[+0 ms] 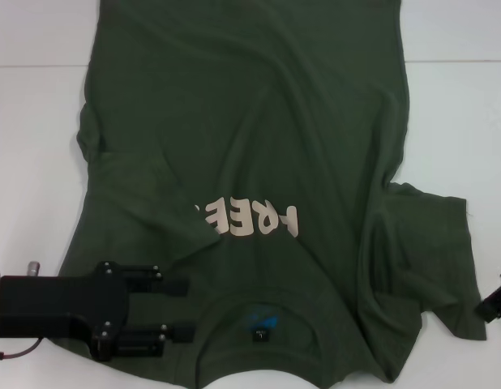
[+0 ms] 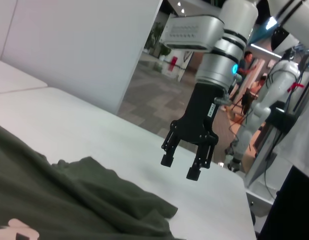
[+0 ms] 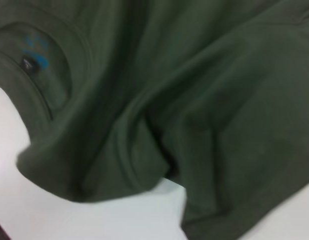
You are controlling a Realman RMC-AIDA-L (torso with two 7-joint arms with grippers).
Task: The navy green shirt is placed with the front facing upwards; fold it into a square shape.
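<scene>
The navy green shirt lies spread on the white table, collar nearest me. Its pale lettering is partly covered by the sleeve on my left, which is folded inward. My left gripper lies open over the shoulder beside the collar, with its black fingers pointing toward the neck. My right gripper hangs open above the bare table just past the other sleeve; the head view shows only its tip. In the right wrist view the neck label and rumpled shirt folds fill the frame.
A seam crosses the table near the back. The table's far edge shows in the left wrist view, with an open room and another white robot beyond. Bare table lies on both sides of the shirt.
</scene>
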